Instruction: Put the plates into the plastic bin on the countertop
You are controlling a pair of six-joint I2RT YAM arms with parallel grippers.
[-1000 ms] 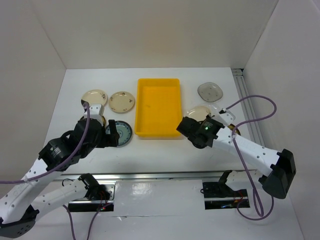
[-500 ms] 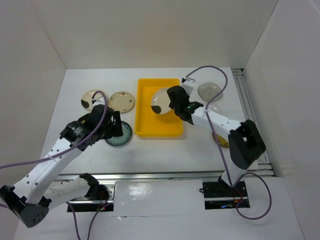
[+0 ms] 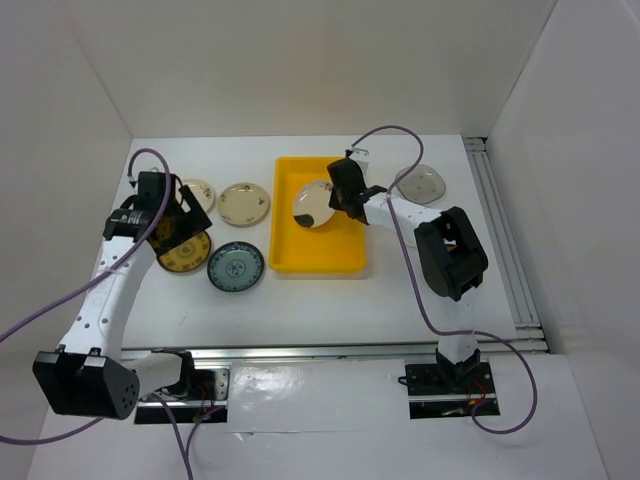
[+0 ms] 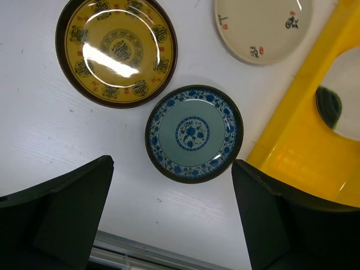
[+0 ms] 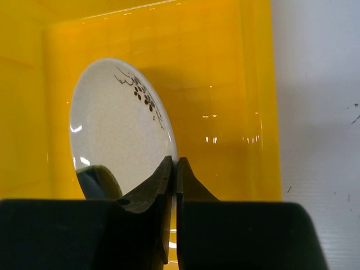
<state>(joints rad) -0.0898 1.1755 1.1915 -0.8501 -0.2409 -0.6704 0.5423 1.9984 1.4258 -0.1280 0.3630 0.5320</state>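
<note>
Blue plate (image 3: pixel 236 266): flat on the table (image 3: pixel 330 300), by the bin's front left corner.
Gold plate (image 3: pixel 185 252): just left of the blue plate, partly under the left arm.
Left gripper (image 3: pixel 172 214): wide open, holds nothing, above the gold plate.
Bin (image 3: pixel 320 268): yellow, mid table.
Right gripper (image 5: pixel 173 169): pinched tight on the rim of the blotch plate (image 5: pixel 121 129) (white with one dark spot), which is tipped on edge inside the bin.
Cream plates (image 3: pixel 244 203): two, side by side, left of the bin.
Grey plate (image 3: pixel 420 184): on the table, right of the bin.

Front metal rail (image 3: pixel 330 352), white walls (image 3: pixel 300 70)
</note>
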